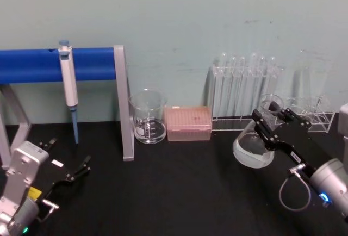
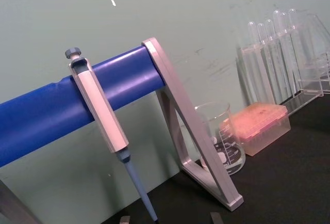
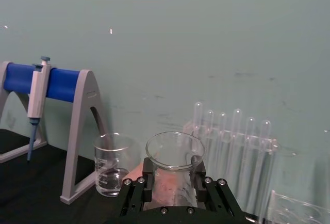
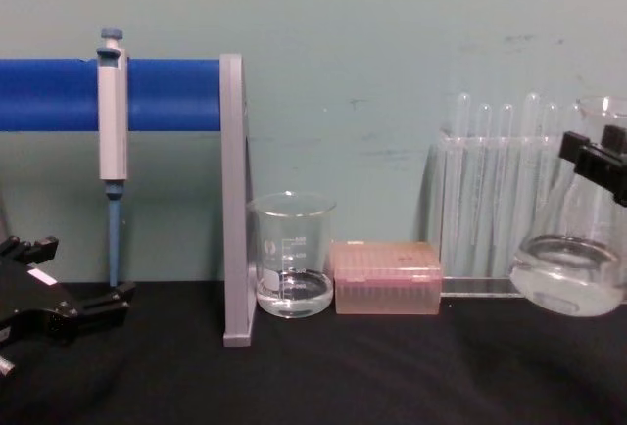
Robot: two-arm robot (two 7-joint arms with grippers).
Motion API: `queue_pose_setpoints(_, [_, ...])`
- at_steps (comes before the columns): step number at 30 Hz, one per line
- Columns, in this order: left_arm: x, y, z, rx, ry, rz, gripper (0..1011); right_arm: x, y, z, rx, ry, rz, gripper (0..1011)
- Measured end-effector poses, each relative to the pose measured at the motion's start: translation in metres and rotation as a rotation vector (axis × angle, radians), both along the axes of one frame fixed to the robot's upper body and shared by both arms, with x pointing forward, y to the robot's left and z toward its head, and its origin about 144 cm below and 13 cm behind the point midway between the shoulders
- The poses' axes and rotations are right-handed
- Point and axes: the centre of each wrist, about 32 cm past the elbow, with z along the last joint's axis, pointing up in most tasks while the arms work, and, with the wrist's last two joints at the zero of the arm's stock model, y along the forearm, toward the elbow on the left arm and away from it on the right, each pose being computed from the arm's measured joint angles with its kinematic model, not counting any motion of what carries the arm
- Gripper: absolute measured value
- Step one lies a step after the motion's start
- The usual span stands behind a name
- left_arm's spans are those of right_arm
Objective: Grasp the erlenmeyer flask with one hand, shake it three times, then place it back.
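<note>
The right gripper is clamped on the neck of the flask, one black finger on each side just below the flared rim. The flask is at the right of the black table, in front of the tube rack. It tilts, with its rim to the right and its wide base swung to the left. In the chest view the base looks to hang just clear of the table, with a little clear liquid pooled in it. The right wrist view looks over the round mouth of the flask, framed by the two fingers.

The left gripper is parked low at the near left of the table with its fingers spread apart and nothing between them. It is well apart from the glassware.

Along the back wall, left of the flask, a pink tip box stands just beside a beaker holding some clear liquid. The beaker is next to the grey upright of a stand with a blue crossbar. A pipette hangs from the crossbar with its blue tip pointing down. Upright test tubes fill the clear rack against the wall.
</note>
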Motion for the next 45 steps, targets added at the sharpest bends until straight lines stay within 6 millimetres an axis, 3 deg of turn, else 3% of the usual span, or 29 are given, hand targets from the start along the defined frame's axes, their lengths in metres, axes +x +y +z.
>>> queue_pose_setpoints(9, [0.0,0.0,0.0,0.0,0.0,0.0,1001,0.008,0.014,0.0,0.0,0.005,0.083,457])
queue_pose_setpoints(28, [0.0,0.0,0.0,0.0,0.0,0.0,1001,0.019,0.082,0.0,-0.017,0.021,0.429,457])
queue_pose_setpoints(45, [0.0,0.0,0.0,0.0,0.0,0.0,1001,0.017,0.105,0.0,-0.034,0.029,0.558,457])
